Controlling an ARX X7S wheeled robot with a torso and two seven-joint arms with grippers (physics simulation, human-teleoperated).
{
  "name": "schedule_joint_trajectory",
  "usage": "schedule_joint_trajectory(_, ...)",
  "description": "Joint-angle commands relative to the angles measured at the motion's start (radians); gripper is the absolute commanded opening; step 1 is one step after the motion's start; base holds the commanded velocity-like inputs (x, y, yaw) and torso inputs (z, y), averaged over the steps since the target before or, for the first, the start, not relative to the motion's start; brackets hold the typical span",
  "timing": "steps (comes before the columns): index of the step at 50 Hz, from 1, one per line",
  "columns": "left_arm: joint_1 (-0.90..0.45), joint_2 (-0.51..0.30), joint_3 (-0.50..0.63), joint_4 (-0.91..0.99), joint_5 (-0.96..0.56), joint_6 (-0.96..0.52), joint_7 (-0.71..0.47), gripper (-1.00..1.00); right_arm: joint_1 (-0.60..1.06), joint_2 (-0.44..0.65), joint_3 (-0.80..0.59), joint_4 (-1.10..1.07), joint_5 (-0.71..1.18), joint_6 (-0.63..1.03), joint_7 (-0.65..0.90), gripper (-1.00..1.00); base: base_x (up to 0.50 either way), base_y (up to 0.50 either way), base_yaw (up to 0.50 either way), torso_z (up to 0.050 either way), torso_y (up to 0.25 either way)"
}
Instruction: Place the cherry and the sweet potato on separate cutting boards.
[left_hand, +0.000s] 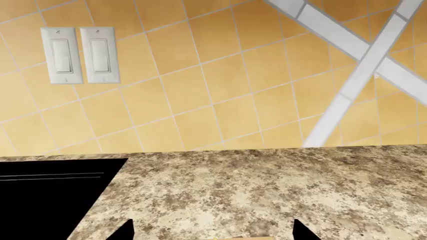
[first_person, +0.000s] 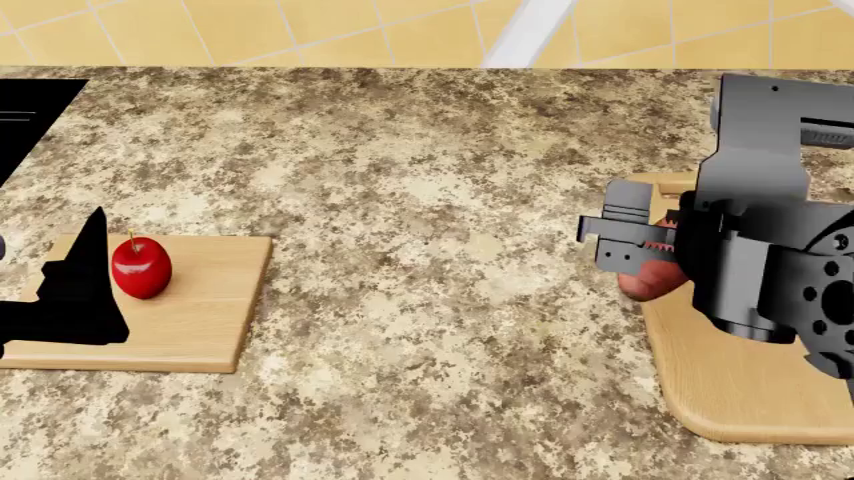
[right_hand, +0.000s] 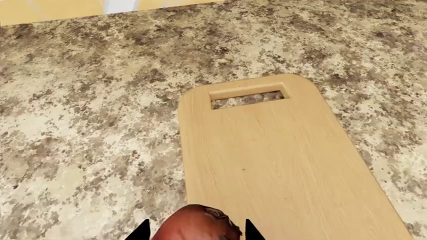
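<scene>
- Cherry (first_person: 140, 267) sits on the plain rectangular cutting board (first_person: 200, 310) at the left of the head view, near that board's left-centre, stem up.
- Left gripper (first_person: 74, 295) shows there only as a black shape just left of the cherry, over the same board; contact with the cherry can't be told.
- In the left wrist view two dark fingertips (left_hand: 123, 231) stand well apart at the frame edge with nothing between them, so the left gripper is spread.
- That view also shows the speckled granite counter (left_hand: 267, 190), a tan tiled wall (left_hand: 220, 75), two white wall switches (left_hand: 80, 54) and a black recessed area (left_hand: 47, 195) beside the counter.
- Sweet potato (right_hand: 198, 225) is pinched in the right gripper (right_hand: 195, 230); dark fingertips (right_hand: 141, 231) flank it on both sides.
- In the head view a reddish-brown end of it pokes out under the grey gripper body, at the left edge of the pale board.
- Whether the sweet potato touches the board can't be told.
- Pale round-cornered cutting board (right_hand: 280, 165) lies flat on the counter at the right, slot handle (right_hand: 245, 98) at its far end, most of it bare.
- The two boards are well apart, with open counter between them.
</scene>
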Motion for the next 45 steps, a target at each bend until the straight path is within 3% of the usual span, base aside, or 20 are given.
schedule_joint_trajectory(1,-0.002,0.001,0.002,0.007,-0.004,-0.002,-0.004,1.00,0.004,0.018,-0.012,0.052,-0.064,-0.056,-0.035,-1.00,0.00,0.00,0.00,0.000,0.000)
schedule_joint_trajectory(19,0.004,-0.008,-0.005,0.015,-0.013,-0.002,-0.007,1.00,-0.003,-0.039,-0.027,0.248,-0.170,-0.236,-0.085,-1.00,0.00,0.00,0.00,0.000,0.000)
schedule_joint_trajectory(45,0.000,-0.007,0.007,0.008,-0.010,0.002,-0.003,1.00,-0.061,-0.016,-0.019,0.238,-0.155,-0.230,-0.087,-1.00,0.00,0.00,0.00,0.000,0.000)
